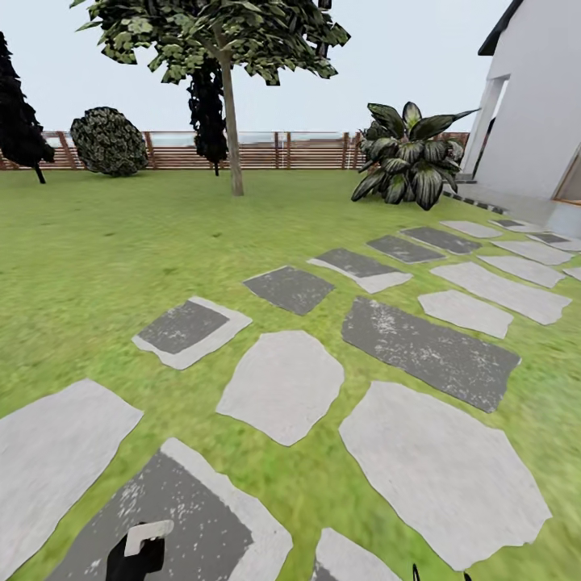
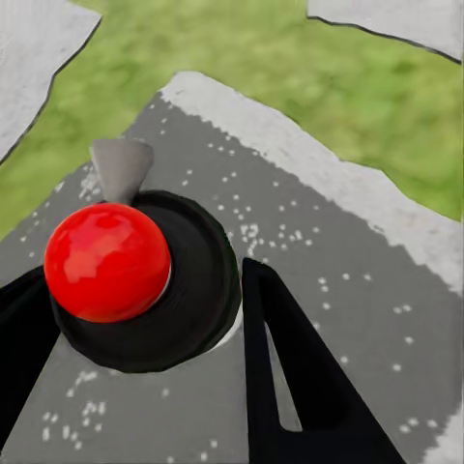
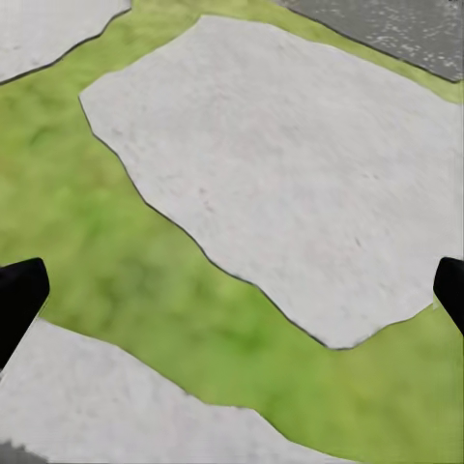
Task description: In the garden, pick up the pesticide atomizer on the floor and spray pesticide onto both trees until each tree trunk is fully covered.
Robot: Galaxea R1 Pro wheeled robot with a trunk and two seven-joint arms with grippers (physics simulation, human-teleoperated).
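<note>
While the left gripper hugs the atomizer with its jaws, the right gripper hangs wide open over stepping stones and grass.

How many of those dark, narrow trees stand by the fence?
2 dark trees: one at the head view's far left edge, one just left of the leafy tree's trunk. Others may lie out of view.
</note>
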